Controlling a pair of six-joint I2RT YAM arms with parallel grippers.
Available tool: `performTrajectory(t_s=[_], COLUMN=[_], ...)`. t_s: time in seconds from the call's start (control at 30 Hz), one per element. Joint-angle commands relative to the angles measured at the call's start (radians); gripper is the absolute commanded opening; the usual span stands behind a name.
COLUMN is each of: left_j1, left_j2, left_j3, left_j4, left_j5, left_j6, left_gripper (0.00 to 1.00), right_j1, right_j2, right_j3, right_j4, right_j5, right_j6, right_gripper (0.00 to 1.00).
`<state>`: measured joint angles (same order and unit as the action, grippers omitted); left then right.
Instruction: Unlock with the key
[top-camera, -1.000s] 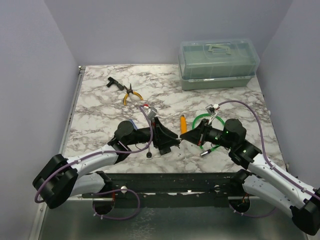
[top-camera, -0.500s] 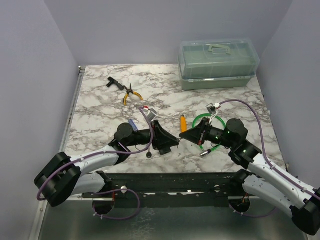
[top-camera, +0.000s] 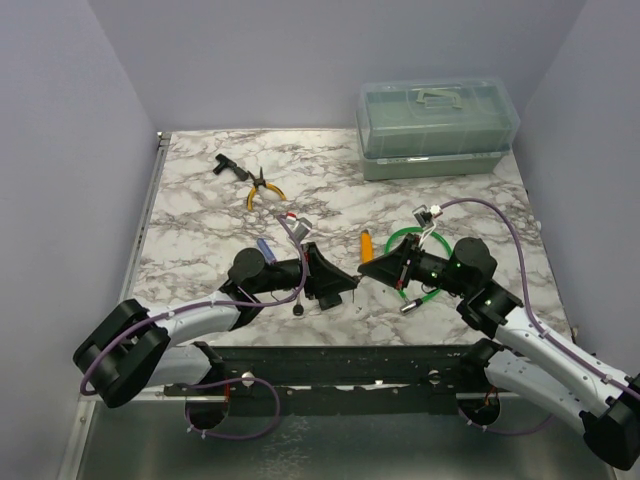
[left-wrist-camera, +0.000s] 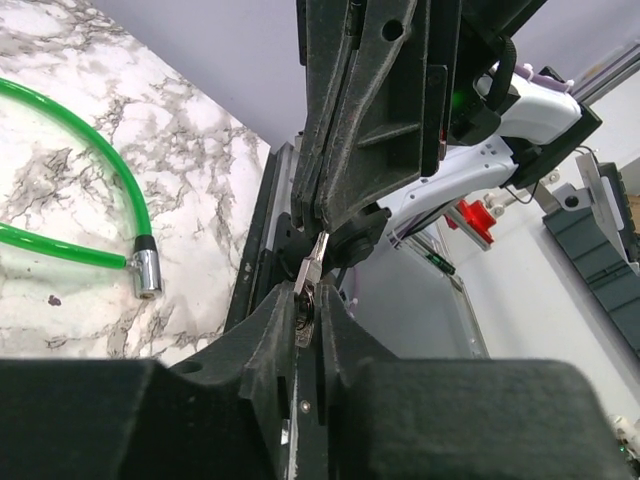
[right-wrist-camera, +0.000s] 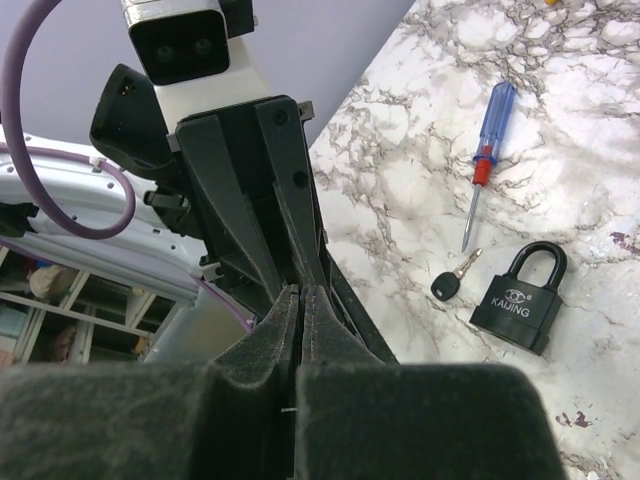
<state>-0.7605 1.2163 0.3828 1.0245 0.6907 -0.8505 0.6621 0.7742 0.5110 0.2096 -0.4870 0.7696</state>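
The small silver key (left-wrist-camera: 309, 282) is pinched by its head between the jaws of my left gripper (left-wrist-camera: 308, 300). Its blade points up to the shut tips of my right gripper (left-wrist-camera: 325, 222), which meet its far end. In the top view both grippers, left (top-camera: 350, 278) and right (top-camera: 366, 271), are tip to tip above the table's front middle. In the right wrist view my right gripper (right-wrist-camera: 301, 300) is shut and the key is hidden edge-on. The black padlock (right-wrist-camera: 520, 298) lies closed on the marble, partly hidden under the left gripper in the top view.
A black-headed key (right-wrist-camera: 447, 283) and a blue-and-red screwdriver (right-wrist-camera: 485, 158) lie by the padlock. A green cable (top-camera: 408, 240) with a metal end (left-wrist-camera: 146, 272) lies under the right arm. An orange tool (top-camera: 367, 245), yellow pliers (top-camera: 263, 190) and a grey-green toolbox (top-camera: 437, 125) lie farther back.
The left elbow has shifted slightly. The two grippers stay tip to tip at the same spot.
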Motion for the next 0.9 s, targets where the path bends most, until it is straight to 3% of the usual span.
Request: performTrajectory(t_s=[0.0, 0.5, 0.87], left_j1=[-0.002, -0.002, -0.002], left_j2=[0.015, 0.039, 0.069], left_j3=[-0.004, 0.002, 0.020], left_j4=[0.078, 0.101, 0.110], left_j5=[0.015, 0.016, 0.006], left_j6=[-0.008, -0.018, -0.032], left_gripper=[0.23, 0.37, 0.20], right_j1=[0.007, 0.006, 0.007], right_j2=[0.001, 0.000, -0.007], right_j3=[-0.017, -0.019, -0.025], right_j4=[0.035, 0.034, 0.036], right_j5=[-0.023, -0.020, -0.028], right_j6=[0.014, 0.012, 0.013], right_gripper=[0.00, 0.00, 0.00])
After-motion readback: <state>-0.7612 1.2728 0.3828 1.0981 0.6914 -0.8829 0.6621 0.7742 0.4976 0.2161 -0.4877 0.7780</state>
